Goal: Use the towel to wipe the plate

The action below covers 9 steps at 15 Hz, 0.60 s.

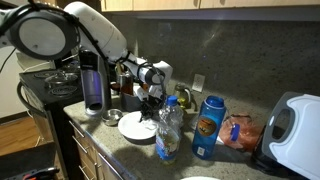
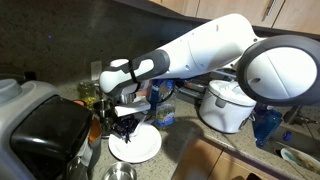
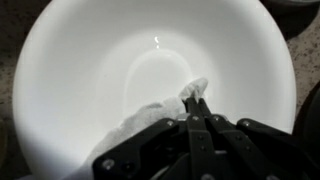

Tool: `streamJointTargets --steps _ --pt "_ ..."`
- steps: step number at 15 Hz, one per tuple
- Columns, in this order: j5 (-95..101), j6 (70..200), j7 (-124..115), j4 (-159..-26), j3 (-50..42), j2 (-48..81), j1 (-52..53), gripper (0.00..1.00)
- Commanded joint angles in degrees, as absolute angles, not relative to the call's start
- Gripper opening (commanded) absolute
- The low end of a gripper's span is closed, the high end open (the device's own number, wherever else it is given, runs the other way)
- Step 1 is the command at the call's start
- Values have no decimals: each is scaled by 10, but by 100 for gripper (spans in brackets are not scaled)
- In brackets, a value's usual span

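End effector [image 3: 197,106]: you have it pinched closed on the towel [image 3: 155,116]
Towel: lies inside the plate [image 3: 90,70]

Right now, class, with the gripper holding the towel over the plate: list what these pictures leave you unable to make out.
- Towel: in the wrist view its lower part is hidden behind the gripper; too small in both exterior views.
- Plate: rim partly cut off by the wrist view's edges.
- Blue canister: label blurred in an exterior view.
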State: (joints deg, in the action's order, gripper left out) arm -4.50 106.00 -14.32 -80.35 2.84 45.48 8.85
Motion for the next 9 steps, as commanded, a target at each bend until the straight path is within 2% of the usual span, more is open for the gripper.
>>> streamJointTargets --steps 1,6,9 --pt "-79 991 -70 -774 56 474 60 0" --pt "-57 862 -66 -726 40 501 66 0" --pt "-30 853 -107 -709 19 509 84 0"
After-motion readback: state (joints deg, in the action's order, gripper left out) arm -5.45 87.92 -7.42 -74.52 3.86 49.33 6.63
